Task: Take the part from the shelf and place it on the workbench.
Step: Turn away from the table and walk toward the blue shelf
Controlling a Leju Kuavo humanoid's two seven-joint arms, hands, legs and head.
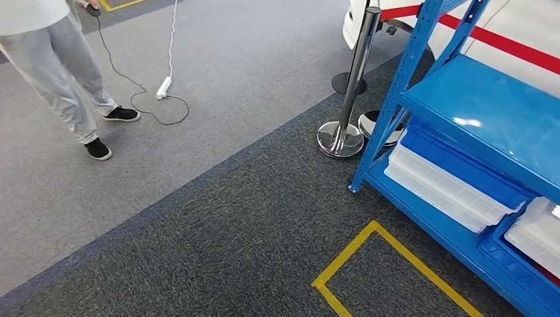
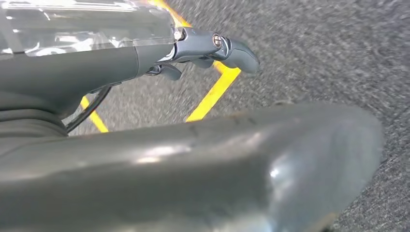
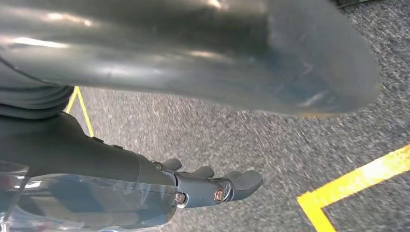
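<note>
Two hands: both hang over dark grey carpet and hold nothing.
Left hand (image 2: 212, 50): in its wrist view the dark fingers lie straight out and close side by side; nothing is between them and they touch nothing.
Right hand (image 3: 212, 186): in its wrist view the fingers reach out nearly straight, slightly spread, with nothing in them and clear of the floor.
Shelf (image 1: 462, 99): a blue metal rack at the right of the head view, with a bare glossy upper board and a lower board carrying bins.
Part: I cannot tell which thing on the shelf it is; no loose part is plain to see, so its look and exact place stay unclear.
Long bin (image 1: 449, 181): a whitish see-through tray with a blue lid lies on the lower board; what is inside cannot be made out.
Second bin (image 1: 538, 234): another whitish tray sits just beside it toward the right edge, in a blue holder; contents unreadable.
Floor marking (image 1: 370, 254): a yellow tape corner lies on the dark carpet in front of the shelf; yellow tape also shows under each hand in the wrist views.
Stanchion (image 1: 347, 86): a chrome post on a round base stands just beside the shelf's corner leg.
Person (image 1: 59, 66): grey trousers and black shoes, standing well apart on the lighter carpet.
Power strip (image 1: 163, 88): white, lying near the person's feet with a black cable looped beside it.
</note>
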